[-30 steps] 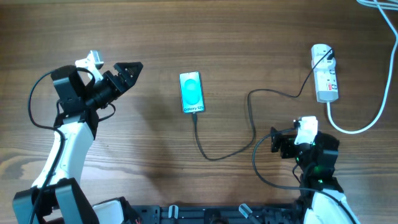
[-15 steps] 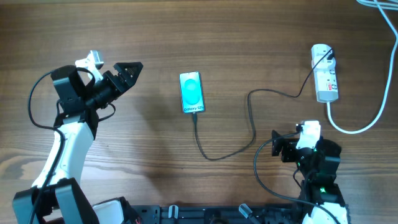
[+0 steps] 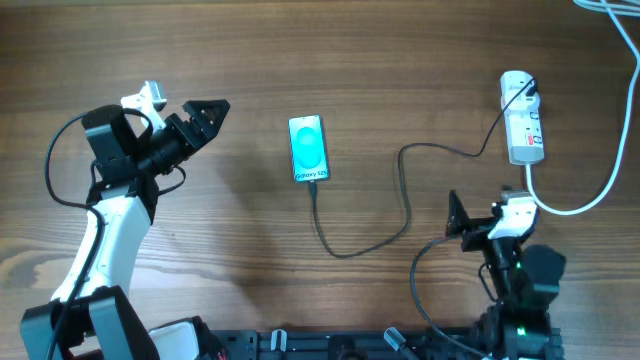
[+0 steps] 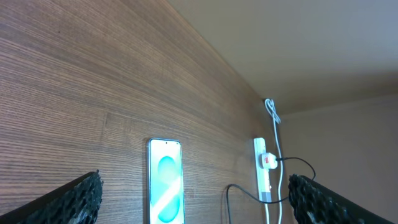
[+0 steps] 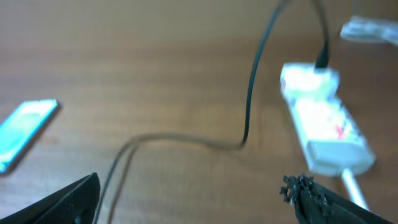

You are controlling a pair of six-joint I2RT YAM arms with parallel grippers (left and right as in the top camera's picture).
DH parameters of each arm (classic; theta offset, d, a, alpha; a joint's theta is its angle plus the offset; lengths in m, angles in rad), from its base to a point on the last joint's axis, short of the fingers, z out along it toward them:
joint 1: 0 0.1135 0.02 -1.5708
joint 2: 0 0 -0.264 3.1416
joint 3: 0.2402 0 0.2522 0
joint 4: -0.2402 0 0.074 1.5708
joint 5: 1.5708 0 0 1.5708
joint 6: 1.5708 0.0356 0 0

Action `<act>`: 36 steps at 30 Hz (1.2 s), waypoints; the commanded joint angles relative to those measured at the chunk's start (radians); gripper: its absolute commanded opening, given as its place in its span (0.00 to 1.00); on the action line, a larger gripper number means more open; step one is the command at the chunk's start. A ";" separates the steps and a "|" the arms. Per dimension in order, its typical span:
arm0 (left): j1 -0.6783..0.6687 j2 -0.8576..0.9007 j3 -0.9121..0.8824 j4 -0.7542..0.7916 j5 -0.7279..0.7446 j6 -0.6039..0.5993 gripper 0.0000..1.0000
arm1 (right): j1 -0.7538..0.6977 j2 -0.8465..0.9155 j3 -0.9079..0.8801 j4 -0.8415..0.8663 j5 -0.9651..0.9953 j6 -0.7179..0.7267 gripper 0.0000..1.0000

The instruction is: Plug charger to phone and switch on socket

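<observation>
The phone [image 3: 308,148] lies flat mid-table, cyan screen up; it also shows in the wrist views as the phone [image 4: 165,183] and the phone [image 5: 25,134]. The charger cable [image 3: 405,190] runs from the phone's near end in a loop to its black plug [image 3: 528,92] in the white socket [image 3: 522,128]. I cannot tell whether the connector tip is seated. My left gripper [image 3: 205,115] hovers open left of the phone, pointing at it. My right gripper [image 3: 460,218] stands open near the front edge, below the socket [image 5: 323,121]. Both hold nothing.
A thick white lead [image 3: 600,190] curves from the socket's near end up the right side. Another white cable [image 3: 600,8] lies at the far right corner. The arm bases sit along the front edge [image 3: 300,345].
My right arm has risen and a little to the right, its gripper still open. The left arm, phone and cable have not moved.
</observation>
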 commanded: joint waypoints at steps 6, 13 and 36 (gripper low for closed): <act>0.001 -0.024 0.017 0.002 -0.002 0.016 1.00 | 0.006 -0.286 -0.001 0.006 0.009 0.014 1.00; 0.001 -0.024 0.017 0.002 -0.002 0.016 1.00 | 0.006 -0.280 -0.001 0.003 0.010 0.014 1.00; 0.001 -0.024 0.017 0.002 -0.002 0.016 1.00 | 0.006 -0.280 -0.001 0.003 0.010 0.013 1.00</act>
